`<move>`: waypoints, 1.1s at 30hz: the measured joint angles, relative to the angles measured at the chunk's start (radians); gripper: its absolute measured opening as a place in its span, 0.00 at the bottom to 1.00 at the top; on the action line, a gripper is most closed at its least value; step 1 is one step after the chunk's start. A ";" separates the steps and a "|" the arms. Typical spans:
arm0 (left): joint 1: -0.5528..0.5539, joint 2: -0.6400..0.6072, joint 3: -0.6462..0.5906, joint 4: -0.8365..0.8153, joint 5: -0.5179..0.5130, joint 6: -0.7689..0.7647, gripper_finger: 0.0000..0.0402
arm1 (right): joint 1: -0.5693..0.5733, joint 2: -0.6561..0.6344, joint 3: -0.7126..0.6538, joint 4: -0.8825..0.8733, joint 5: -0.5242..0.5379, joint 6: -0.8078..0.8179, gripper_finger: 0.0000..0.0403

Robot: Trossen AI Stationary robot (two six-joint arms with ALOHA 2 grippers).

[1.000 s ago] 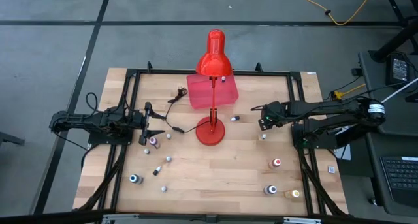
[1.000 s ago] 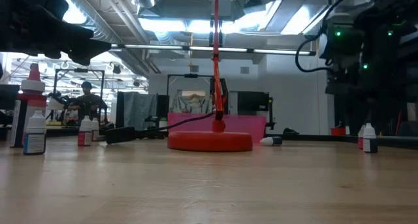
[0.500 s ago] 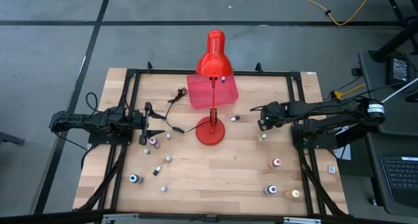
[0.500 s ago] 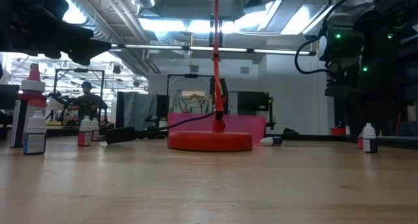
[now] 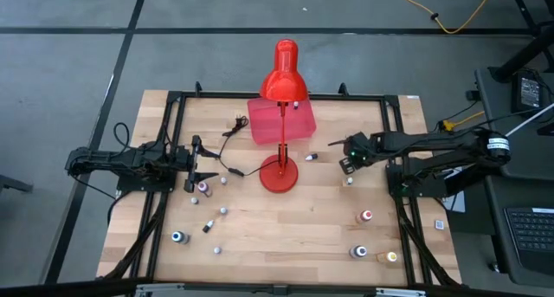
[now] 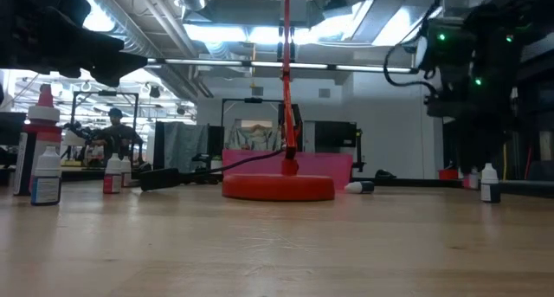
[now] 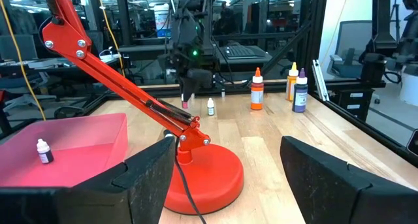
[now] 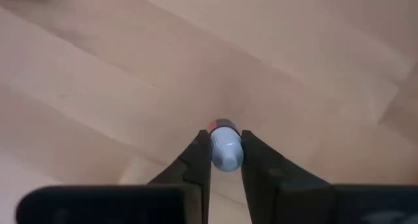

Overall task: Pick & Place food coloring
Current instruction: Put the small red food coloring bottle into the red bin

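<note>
Right gripper (image 8: 226,160): fingers closed on a small pale-capped food coloring bottle (image 8: 226,148), held above the bare wooden table (image 8: 98,74), right of the red lamp (image 5: 281,124).
Step in hand (judged): carry to the tray; keep the pinch firm, skirt the lamp arm and release low.
Left gripper (image 5: 208,169): fingers spread wide, waiting at the table's left.
Pink tray (image 7: 72,152): holds one small bottle (image 7: 43,151).
Remaining bottles (image 5: 367,216): scattered on the table, well apart.

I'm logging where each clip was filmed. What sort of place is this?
Probably a robotics lab or workshop: a wooden table in a black frame, exposed ceiling ducts, and workstations behind a person.
</note>
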 joint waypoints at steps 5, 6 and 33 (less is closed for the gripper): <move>0.000 0.000 0.000 0.000 0.000 0.000 0.68 | -0.058 0.006 0.108 -0.033 0.000 -0.163 0.17; 0.000 0.000 0.000 0.000 0.000 0.000 0.68 | -0.074 0.012 0.135 -0.043 0.000 -0.203 0.17; 0.000 0.000 0.000 0.000 0.000 0.000 0.68 | -0.508 0.694 0.942 -0.095 -0.143 -1.002 0.16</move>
